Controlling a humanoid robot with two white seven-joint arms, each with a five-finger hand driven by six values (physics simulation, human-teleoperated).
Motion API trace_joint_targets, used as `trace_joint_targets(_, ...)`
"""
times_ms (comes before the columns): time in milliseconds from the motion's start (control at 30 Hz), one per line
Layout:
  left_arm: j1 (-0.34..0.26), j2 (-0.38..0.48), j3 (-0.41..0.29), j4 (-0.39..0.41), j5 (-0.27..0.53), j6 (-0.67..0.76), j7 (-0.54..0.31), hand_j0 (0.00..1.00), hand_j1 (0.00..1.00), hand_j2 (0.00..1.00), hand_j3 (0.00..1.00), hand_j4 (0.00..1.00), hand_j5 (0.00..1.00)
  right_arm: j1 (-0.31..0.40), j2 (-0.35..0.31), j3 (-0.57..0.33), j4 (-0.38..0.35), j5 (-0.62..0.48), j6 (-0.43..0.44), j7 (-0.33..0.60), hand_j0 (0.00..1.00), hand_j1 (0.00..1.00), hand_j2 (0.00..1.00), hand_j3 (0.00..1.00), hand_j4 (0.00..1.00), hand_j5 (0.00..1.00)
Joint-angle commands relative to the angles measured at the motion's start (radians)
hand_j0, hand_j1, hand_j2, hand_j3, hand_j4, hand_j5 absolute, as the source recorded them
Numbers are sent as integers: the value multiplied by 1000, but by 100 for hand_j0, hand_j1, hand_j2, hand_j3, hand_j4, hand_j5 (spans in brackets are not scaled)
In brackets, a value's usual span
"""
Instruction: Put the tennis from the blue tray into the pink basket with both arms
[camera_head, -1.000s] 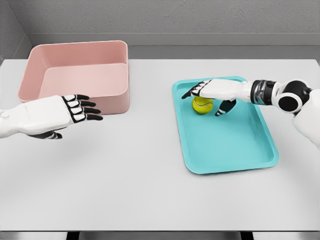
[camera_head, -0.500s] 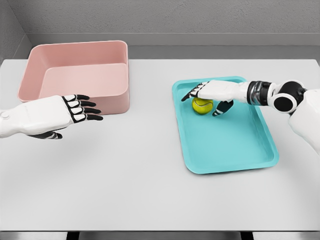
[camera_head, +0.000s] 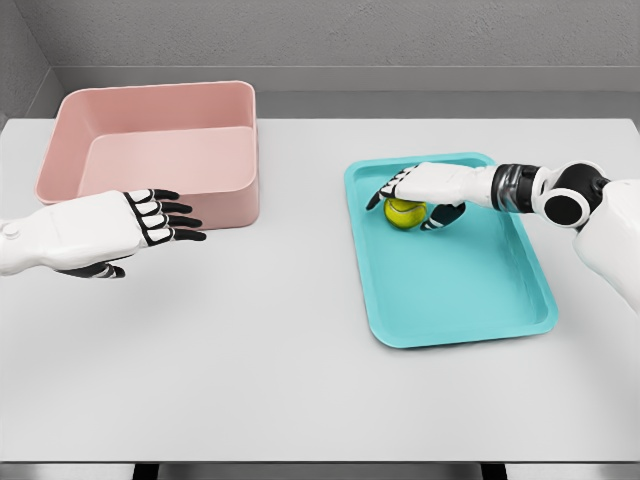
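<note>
A yellow-green tennis ball lies in the far left part of the blue tray. My right hand lies over the ball, fingers stretched above it and the thumb curling in beside it on the right; the ball still rests on the tray. The pink basket stands at the far left of the table. My left hand hovers in front of the basket's near wall, fingers spread and holding nothing.
The white table carries only the basket and the tray. A grey wall runs along the far edge.
The right hand has sunk a little onto the ball and its thumb has curled in closer to it. The left arm has not moved.
</note>
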Motion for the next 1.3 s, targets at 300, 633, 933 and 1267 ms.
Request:
trace_joint_targets(300, 0, -2, 0, 0, 6, 1, 1, 100, 100, 100, 100, 100, 100, 6, 0, -3, 7, 20, -9, -2, 68, 68, 68, 68, 68, 68)
trace_joint_targets(633, 2, -2, 0, 0, 4, 1, 1, 100, 100, 100, 100, 100, 100, 6, -1, -11, 6, 19, -9, 0, 60, 60, 60, 60, 60, 60)
trace_joint_targets(933, 2, 1, 0, 0, -2, 1, 1, 100, 100, 100, 100, 100, 100, 0, -3, -18, -3, 16, -9, 0, 55, 55, 55, 55, 55, 55)
trace_joint_targets(1267, 2, 1, 0, 0, -2, 1, 1, 100, 100, 100, 100, 100, 100, 14, -75, -61, -72, 11, -9, 0, 53, 53, 53, 53, 53, 53)
